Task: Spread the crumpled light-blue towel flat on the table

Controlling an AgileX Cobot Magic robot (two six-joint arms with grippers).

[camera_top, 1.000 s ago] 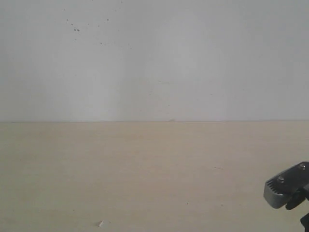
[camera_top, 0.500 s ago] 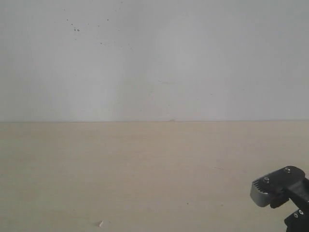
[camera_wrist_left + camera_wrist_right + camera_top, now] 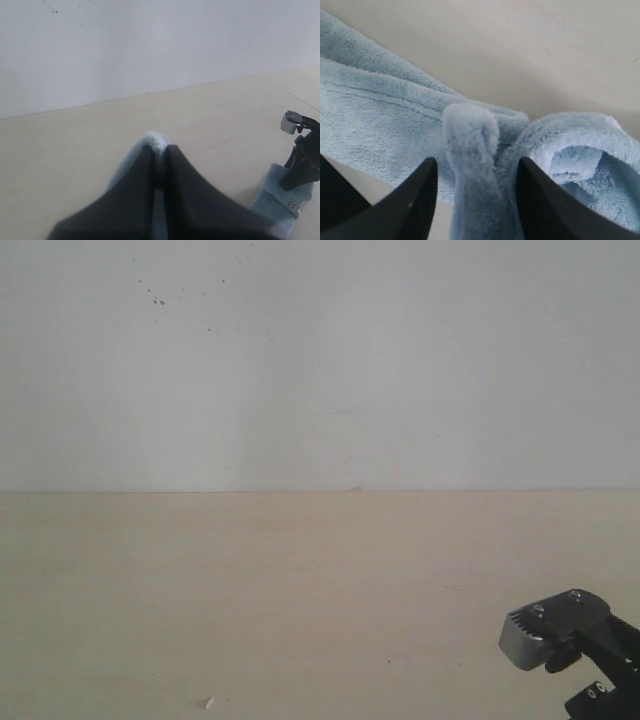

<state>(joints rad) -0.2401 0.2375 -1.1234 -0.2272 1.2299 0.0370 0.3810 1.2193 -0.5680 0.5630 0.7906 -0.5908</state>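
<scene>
My left end effector (image 3: 159, 150) is clamped tight on a fold of the towel (image 3: 380, 125), with fluff poking out past the tips. The right end effector (image 3: 476, 167) has its fingers wide apart around a bunched ridge; can't tell if it's actually gripping. The towel's crumpled on the table (image 3: 300, 590), pale blue and fluffy, with its white label (image 3: 291, 203) at the corner under the right one.

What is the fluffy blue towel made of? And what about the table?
The towel looks like soft terry cloth or fleece: its pale blue surface is fuzzy pile, and it folds limply. The table looks like a smooth, matte, pale beige board, perhaps laminate or wood; I can't tell which.
</scene>
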